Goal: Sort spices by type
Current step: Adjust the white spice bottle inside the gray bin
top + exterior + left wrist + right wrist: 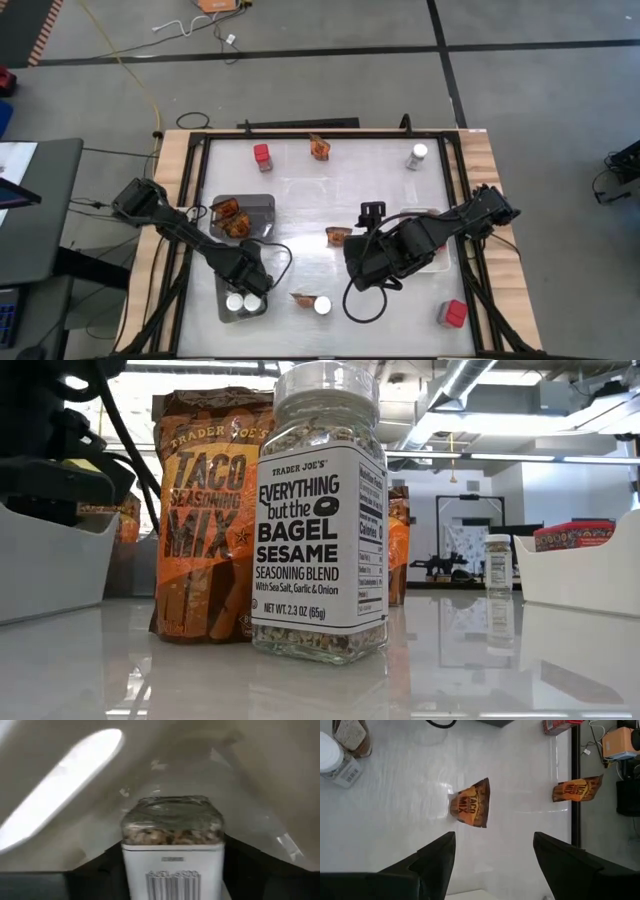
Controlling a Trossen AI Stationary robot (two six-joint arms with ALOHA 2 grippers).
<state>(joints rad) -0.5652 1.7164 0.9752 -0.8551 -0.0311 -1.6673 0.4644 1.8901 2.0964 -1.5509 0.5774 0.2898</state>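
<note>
While my left gripper [250, 285] pinches a jar [172, 847] over the grey tray [222, 300], my right gripper [492, 852], fingers spread, faces the taco packet [471, 803] dead ahead, nearer this arm

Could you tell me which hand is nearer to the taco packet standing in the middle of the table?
The right hand. It hovers open high above the table, short of the taco packet, which faces its fingers. The left hand is farther off, over the tray with a jar between its fingers.
</note>
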